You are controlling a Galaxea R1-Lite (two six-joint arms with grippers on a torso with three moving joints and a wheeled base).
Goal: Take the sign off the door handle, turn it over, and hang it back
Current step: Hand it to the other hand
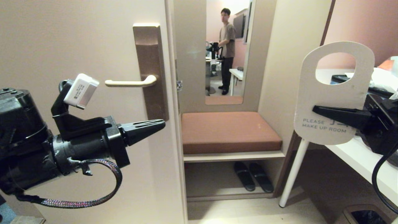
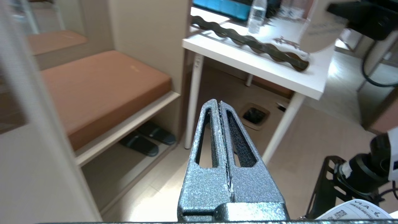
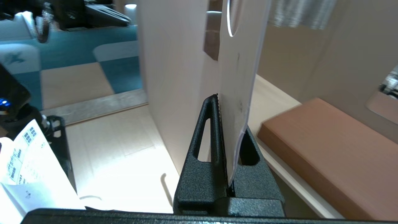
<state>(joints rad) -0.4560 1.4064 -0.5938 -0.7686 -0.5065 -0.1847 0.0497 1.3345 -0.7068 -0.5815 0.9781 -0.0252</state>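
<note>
R gripper (image 1: 315, 109) clamped on sign (image 1: 335, 93), upright, white "PLEASE MAKE UP ROOM" side showing, well right of door, L gripper (image 1: 161, 123) pinched shut, empty, below bare handle (image 1: 130, 82), bench (image 1: 228, 130) beyond, person (image 1: 226, 49) in mirror

Warm, dim indoor light; glare whitens the floor (image 3: 124, 186) in the right wrist view.
</note>
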